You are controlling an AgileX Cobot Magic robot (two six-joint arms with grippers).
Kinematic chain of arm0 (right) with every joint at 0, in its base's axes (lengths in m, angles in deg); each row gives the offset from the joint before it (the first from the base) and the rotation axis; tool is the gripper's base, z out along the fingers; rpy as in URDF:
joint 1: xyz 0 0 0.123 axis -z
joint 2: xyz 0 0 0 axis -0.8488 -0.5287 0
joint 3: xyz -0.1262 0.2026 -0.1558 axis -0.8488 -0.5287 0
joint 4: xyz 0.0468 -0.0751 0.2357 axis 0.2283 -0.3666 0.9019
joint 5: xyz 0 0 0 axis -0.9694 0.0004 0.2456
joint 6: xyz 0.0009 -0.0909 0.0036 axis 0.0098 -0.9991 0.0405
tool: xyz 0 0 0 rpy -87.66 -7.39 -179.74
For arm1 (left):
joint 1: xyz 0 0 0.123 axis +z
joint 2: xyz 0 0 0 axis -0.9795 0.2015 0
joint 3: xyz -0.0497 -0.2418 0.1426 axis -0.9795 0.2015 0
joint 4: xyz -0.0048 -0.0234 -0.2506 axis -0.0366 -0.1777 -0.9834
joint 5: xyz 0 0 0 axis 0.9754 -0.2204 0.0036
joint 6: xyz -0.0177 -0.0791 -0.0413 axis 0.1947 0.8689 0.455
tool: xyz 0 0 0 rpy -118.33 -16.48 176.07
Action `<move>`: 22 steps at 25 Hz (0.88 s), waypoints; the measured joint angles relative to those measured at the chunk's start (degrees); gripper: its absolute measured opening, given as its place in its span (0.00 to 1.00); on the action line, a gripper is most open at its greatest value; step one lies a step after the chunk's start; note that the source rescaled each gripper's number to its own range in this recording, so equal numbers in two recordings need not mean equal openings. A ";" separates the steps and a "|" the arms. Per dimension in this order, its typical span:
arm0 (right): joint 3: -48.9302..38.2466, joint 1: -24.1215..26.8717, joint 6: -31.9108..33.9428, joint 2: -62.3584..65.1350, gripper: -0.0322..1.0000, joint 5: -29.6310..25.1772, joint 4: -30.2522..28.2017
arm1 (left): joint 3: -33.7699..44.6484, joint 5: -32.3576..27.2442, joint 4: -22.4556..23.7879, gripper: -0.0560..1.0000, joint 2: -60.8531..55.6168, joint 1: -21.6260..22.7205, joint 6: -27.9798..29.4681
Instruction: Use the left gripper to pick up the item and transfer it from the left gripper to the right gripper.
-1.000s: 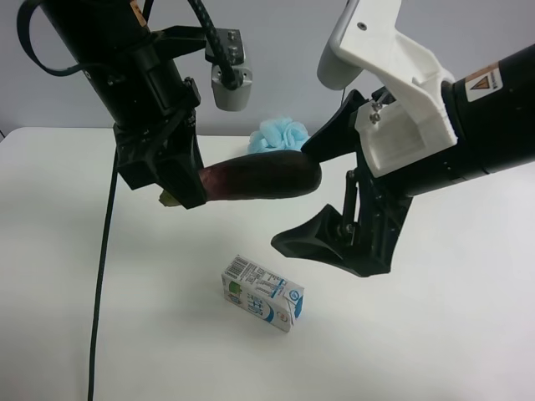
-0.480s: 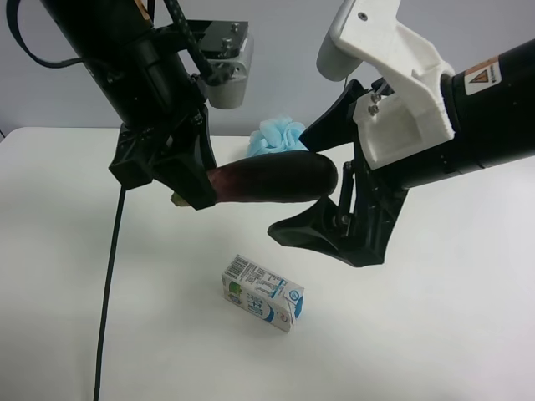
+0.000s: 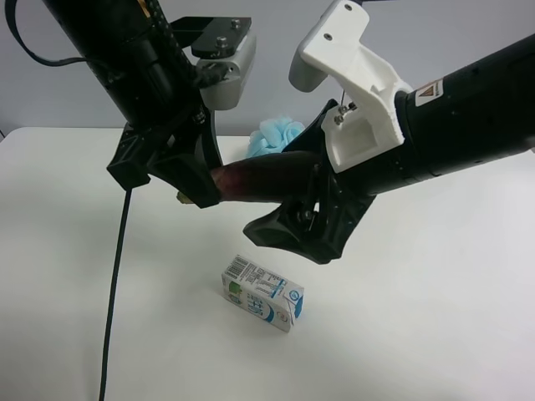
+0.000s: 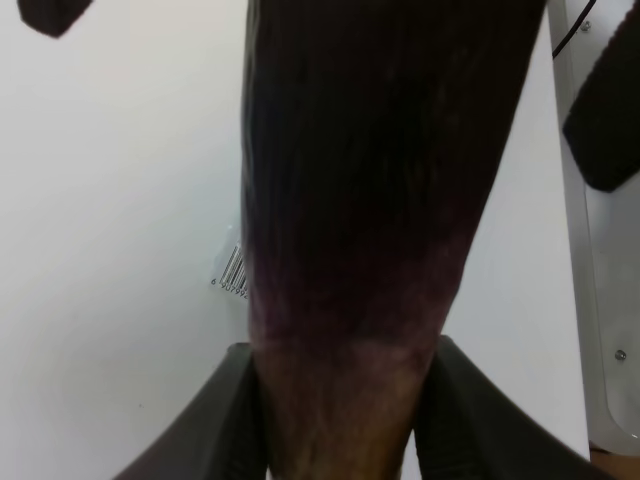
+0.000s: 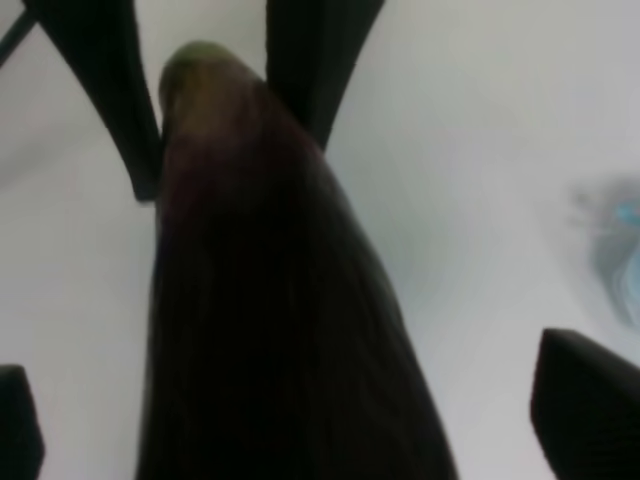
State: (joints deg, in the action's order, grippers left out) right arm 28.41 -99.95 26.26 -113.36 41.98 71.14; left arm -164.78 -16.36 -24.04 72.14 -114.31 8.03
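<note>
We see the left gripper (image 3: 196, 188), on the arm at the exterior high view's left, pinching the eggplant (image 3: 251, 180) at its paler, lilac-to-green end. In the left wrist view its two fingers (image 4: 215, 425) press against both sides of that end, with no gap showing. The eggplant hangs in the air above the table (image 3: 435, 317), roughly level, and touches nothing below it. Its dark end points toward the other arm.

The right gripper (image 3: 276, 192), under its white housing, is spread wide around that dark end. In the exterior high view one finger sits above and behind the eggplant and the other below and in front of it. In the right wrist view we find its fingertips (image 5: 590, 400) at the two lower corners, and pale table shows between each of them and the eggplant, so neither pad is on the skin. The eggplant fills the middle of that view, lying well in between the spread jaws. At its far green tip we make out the two dark fingers of the left gripper.

The carton (image 3: 263, 294) lies on the table below the eggplant, apart from both grippers. The pouf (image 3: 276, 134) sits on the table behind the eggplant. A thin cable (image 3: 117, 276) hangs from the left arm.
</note>
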 joint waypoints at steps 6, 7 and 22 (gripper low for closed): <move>0.00 0.00 -1.29 -0.07 0.69 1.16 2.99 | 0.00 0.30 -0.11 0.06 0.00 0.00 -0.02; 0.00 0.00 -1.34 -0.07 0.57 1.31 3.13 | 0.00 0.41 -0.11 0.06 0.00 0.00 -0.14; 0.00 0.00 -1.48 -0.47 0.03 1.63 3.17 | 0.00 2.77 -3.97 0.67 0.00 0.00 -7.81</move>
State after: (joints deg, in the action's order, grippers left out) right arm 28.41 -99.95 24.78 -113.83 43.61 74.32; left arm -164.78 -13.59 -28.00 72.14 -114.31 0.22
